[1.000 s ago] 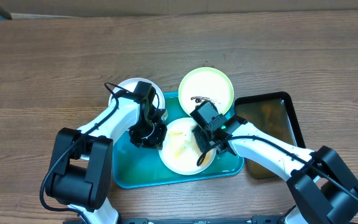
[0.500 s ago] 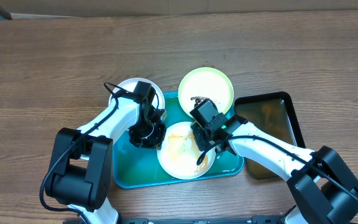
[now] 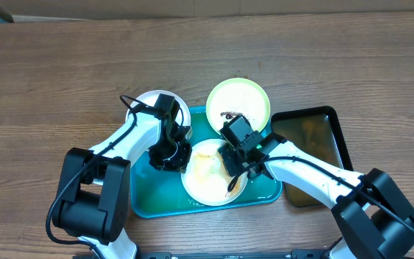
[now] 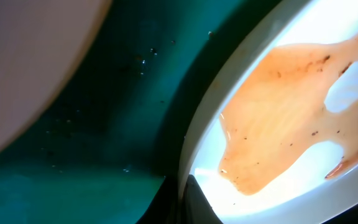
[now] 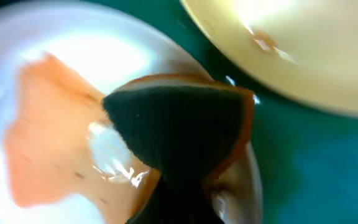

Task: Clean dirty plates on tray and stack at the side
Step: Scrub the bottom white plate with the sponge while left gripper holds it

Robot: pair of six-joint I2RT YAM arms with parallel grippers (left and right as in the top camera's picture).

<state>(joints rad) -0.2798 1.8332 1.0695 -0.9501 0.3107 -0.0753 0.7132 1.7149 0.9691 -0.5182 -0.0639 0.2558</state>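
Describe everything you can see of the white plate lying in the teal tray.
The white plate is round, shallow and glossy. It lies in the teal tray, toward its right side. A thin orange-brown watery film covers much of its middle, with bare white patches. The sponge in the right gripper presses on it; the left gripper sits at its left rim.

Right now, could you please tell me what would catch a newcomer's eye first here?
A white plate in the middle of the teal tray carries an orange-brown smear, with the right claw holding a dark sponge against it. Beyond it, a pale green plate shows a dark smear.
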